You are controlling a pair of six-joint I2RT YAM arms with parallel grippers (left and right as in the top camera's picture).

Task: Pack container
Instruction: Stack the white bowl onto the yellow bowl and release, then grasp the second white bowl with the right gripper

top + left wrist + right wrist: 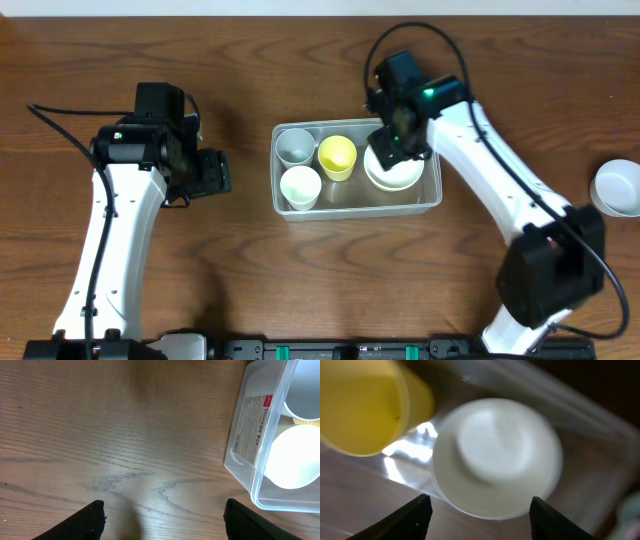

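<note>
The clear plastic container (432, 197) sits mid-table. It holds a grey cup (294, 146), a yellow cup (337, 157), a white cup (299, 187) and a white bowl (392, 177). My right gripper (398, 140) hangs open over the bowl (495, 457), with the yellow cup (362, 405) to its left in the right wrist view. My left gripper (212, 172) is open and empty over bare wood, left of the container (247, 440). The white cup (295, 457) shows through the container wall in the left wrist view.
Another white bowl (617, 187) stands at the table's right edge. A label reading "Storage Box" (252, 425) is on the container's left end.
</note>
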